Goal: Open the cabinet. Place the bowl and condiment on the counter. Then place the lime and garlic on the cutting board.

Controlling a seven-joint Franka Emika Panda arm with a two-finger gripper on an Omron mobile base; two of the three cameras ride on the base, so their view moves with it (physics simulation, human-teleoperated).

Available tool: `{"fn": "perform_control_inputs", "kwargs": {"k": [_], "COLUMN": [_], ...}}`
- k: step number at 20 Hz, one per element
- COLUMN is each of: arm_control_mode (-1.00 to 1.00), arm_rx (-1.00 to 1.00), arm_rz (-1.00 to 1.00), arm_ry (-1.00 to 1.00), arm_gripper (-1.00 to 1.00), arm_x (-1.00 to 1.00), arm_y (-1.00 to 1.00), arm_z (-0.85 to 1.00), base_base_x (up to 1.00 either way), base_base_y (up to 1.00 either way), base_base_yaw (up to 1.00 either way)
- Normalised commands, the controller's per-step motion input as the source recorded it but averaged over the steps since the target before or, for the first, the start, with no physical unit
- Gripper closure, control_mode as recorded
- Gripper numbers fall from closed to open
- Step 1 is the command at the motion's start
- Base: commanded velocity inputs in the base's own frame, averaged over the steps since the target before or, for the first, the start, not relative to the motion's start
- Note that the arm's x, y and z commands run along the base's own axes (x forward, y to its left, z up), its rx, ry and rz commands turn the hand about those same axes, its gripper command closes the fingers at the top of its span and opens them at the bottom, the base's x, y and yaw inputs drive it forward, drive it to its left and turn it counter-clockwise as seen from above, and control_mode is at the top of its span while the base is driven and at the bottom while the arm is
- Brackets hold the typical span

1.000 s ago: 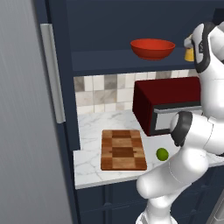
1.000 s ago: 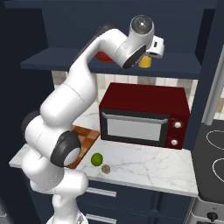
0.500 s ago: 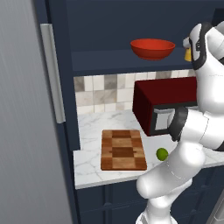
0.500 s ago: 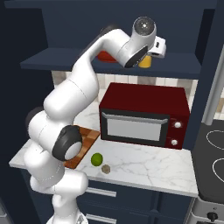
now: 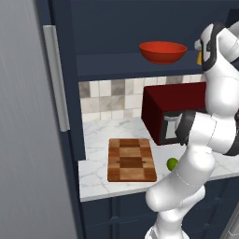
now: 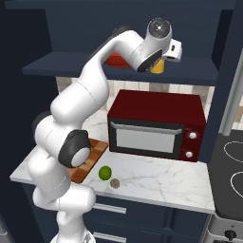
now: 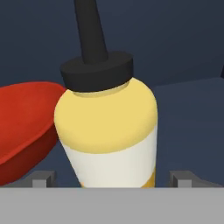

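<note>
- The bowl [image 7: 22, 127] sits on the cabinet [image 5: 116, 65] shelf, left of the condiment [image 7: 109, 131].
- The gripper [image 7: 111, 177] has come closer; its fingers are wide apart around the condiment, not yet squeezing.
- Closing comes next, I think.

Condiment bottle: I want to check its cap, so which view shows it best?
The hand view: the bottle stands close, dark cap and nozzle plain. Both base views show just a yellow sliver beside the arm.
</note>
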Motion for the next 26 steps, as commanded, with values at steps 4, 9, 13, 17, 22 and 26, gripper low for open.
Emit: {"fn": "perform_control_inputs", "kwargs": {"k": [4, 9, 13, 17, 22, 26], "arm_control_mode": [-1.0, -1.0, -1.0, -1.0, -1.0, -1.0], "arm_rx": [0.0, 0.0, 0.0, 0.0, 0.0, 0.0], "arm_rz": [0.0, 0.0, 0.0, 0.0, 0.0, 0.0], "arm_ry": [0.0, 0.0, 0.0, 0.0, 0.0, 0.0], "arm_gripper": [-1.0, -1.0, -1.0, 1.0, 1.0, 1.0], "arm_x": [0.12, 0.11, 0.03, 0.0, 0.0, 0.0], "arm_y": [-0.07, -0.06, -0.03, 0.0, 0.0, 0.0], "arm_z": [-0.01, -0.03, -0.01, 0.0, 0.0, 0.0], "base_base_x": [0.0, 0.0, 0.0, 0.0, 0.0, 0.0], "base_base_y": [0.0, 0.0, 0.0, 0.0, 0.0, 0.0], "base_base_yaw": [0.0, 0.0, 0.0, 0.0, 0.0, 0.0]}}
